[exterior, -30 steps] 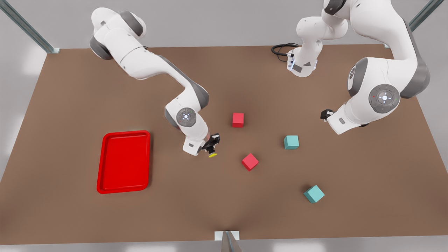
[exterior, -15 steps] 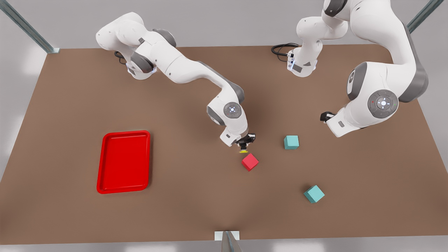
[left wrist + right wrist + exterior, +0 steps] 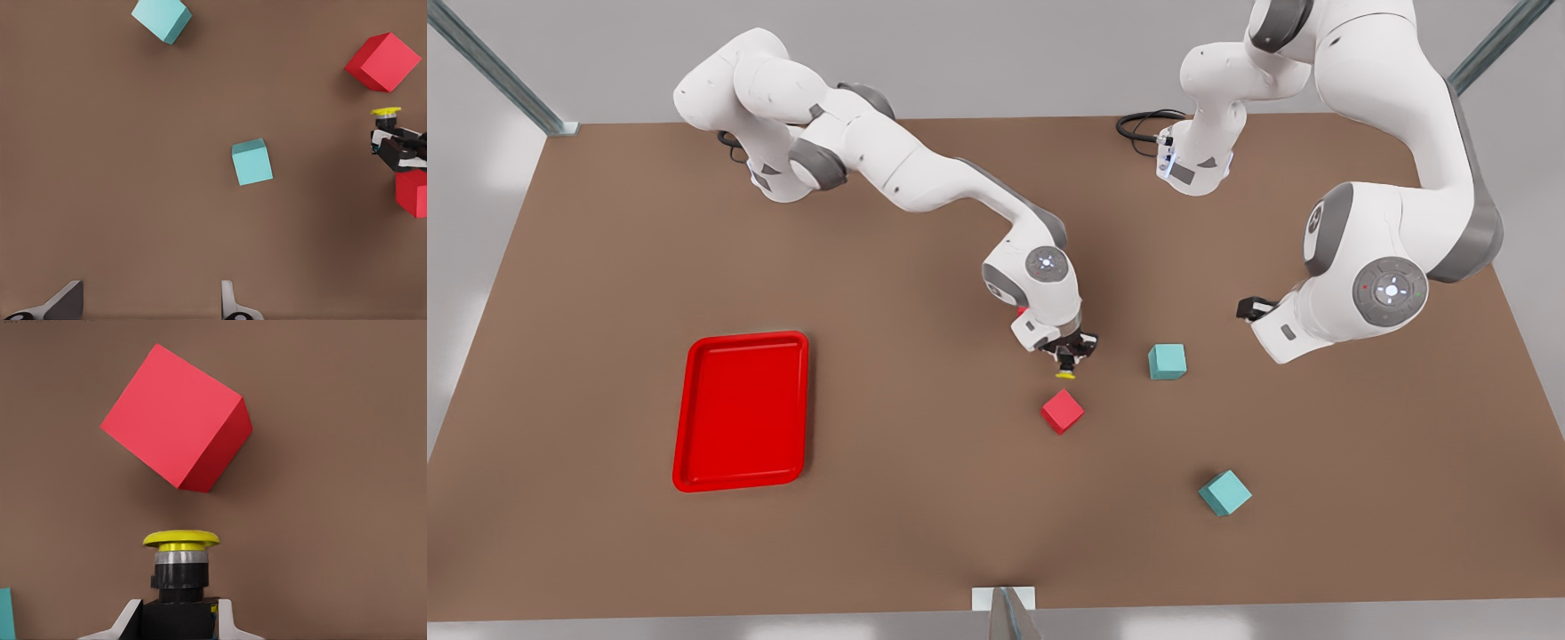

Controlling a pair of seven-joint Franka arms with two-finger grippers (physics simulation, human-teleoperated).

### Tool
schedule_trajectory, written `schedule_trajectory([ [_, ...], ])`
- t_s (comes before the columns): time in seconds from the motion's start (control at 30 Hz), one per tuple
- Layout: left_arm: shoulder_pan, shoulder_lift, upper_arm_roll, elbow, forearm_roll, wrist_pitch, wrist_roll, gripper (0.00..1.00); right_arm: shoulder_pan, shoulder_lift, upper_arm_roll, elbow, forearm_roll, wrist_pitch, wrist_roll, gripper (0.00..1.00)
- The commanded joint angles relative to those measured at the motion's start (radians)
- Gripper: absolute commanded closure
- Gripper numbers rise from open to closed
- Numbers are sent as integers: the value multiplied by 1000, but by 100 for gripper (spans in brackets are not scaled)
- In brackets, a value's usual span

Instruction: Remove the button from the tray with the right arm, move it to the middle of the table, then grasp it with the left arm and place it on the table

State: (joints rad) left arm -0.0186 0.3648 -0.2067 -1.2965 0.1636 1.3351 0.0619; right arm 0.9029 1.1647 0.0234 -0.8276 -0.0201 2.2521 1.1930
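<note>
**Button held over mid-table; handover not yet begun**

Front view, nearest first: the table (image 3: pixel 925 533) carries a teal cube (image 3: pixel 1224 492) towards its near edge. Farther in lies a tilted red cube (image 3: pixel 1062 412), and the empty red tray (image 3: pixel 743 411) sits well off at the front view's left. Just beyond the red cube, the right gripper (image 3: pixel 1067 360) is clamped on the button (image 3: pixel 1065 372), its body between the fingers and the yellow cap pointing out towards that cube. The button is clear of the tray and roughly at the table's middle, which suits a handover.

A second teal cube (image 3: pixel 1167 361) sits beside it at the front view's right. Beyond that, the left gripper (image 3: pixel 1249 308) waits apart, its fingers spread and empty, as the left wrist view shows (image 3: pixel 143 303); it looks across to the presented button (image 3: pixel 386 117).

Not established: whether the button rests on the table or is held above it. Another red cube (image 3: pixel 412 192) is mostly hidden behind the right arm's wrist. The right wrist view cuts off the button's (image 3: pixel 180 577) lower body.
</note>
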Motion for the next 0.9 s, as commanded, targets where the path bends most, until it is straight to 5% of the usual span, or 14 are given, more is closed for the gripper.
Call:
schedule_trajectory([
  [0.0,0,-1,0,0,1,3,1,0,4,3,-3,1,-6,32,251,60],
  [0.37,2,0,1,0,-1,3,1,0,34,36,-20,1,-6,61,249,55],
  [0.4,2,0,0,0,-1,3,1,0,34,36,-20,1,-6,61,249,37],
  [0.43,2,0,0,0,-1,3,1,0,34,36,-20,1,-6,61,246,5],
  [0.47,2,0,0,0,-1,3,1,0,34,36,-19,1,-6,61,241,0],
  [0.63,2,0,0,0,-1,3,1,0,28,10,-16,-1,-4,47,238,0],
  [0.73,-3,0,0,2,-1,3,-1,0,-7,-128,-11,-11,6,35,234,0],
  [0.8,-20,0,-2,2,-42,4,-27,0,-62,-246,-8,-11,11,-152,99,0],
  [0.87,-188,71,0,2,-82,85,-526,0,-193,-387,-7,-11,19,-437,-179,0],
])
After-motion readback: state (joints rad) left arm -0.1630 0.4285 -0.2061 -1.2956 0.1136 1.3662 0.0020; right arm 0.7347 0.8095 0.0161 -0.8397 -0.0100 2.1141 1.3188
